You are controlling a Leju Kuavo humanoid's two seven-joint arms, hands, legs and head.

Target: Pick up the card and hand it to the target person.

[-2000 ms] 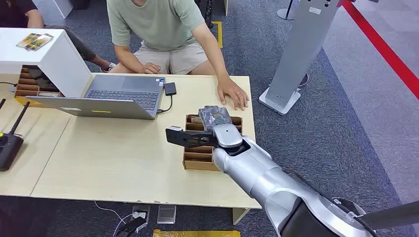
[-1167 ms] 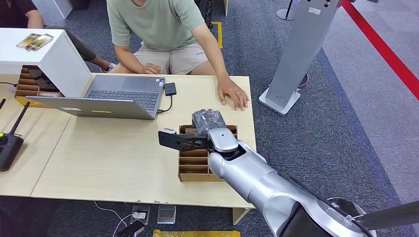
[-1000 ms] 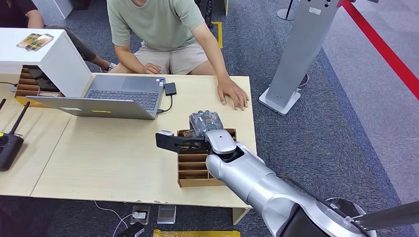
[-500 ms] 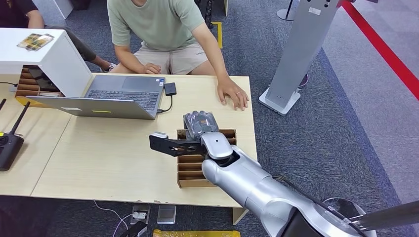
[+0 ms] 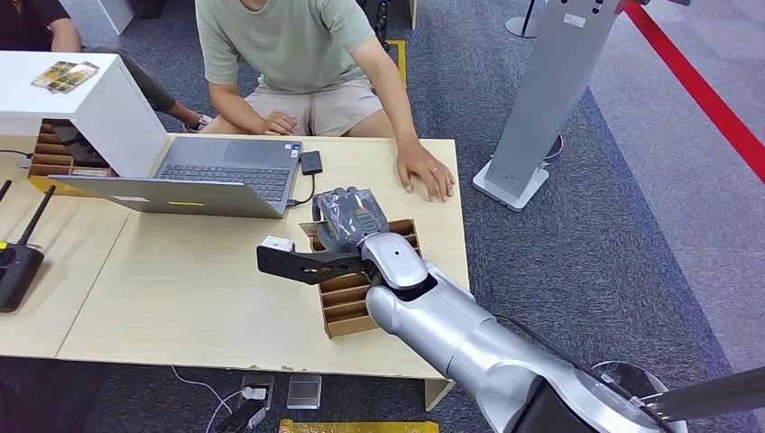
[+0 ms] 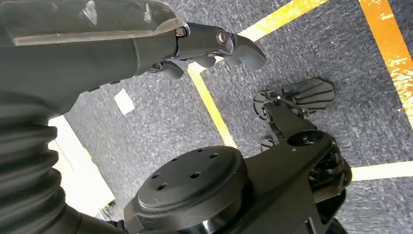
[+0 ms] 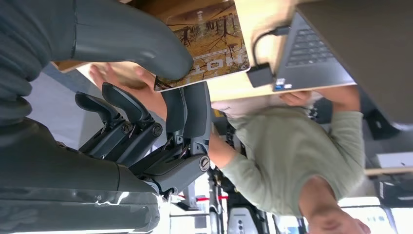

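Card pinched between my right hand's thumb and fingers, above the slotted cardboard box near the table's right edge; left hand hangs over carpet, fingers open, holding nothing; person seated at far edge.

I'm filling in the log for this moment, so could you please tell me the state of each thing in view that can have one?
card: pinched between thumb and fingers of the right hand, lifted above the box
left hand: hanging over the floor, fingers open, holding nothing
box: open-topped, slots showing, flat on the table
laptop: open, cable plugged in
person's hand: flat on the table, palm down
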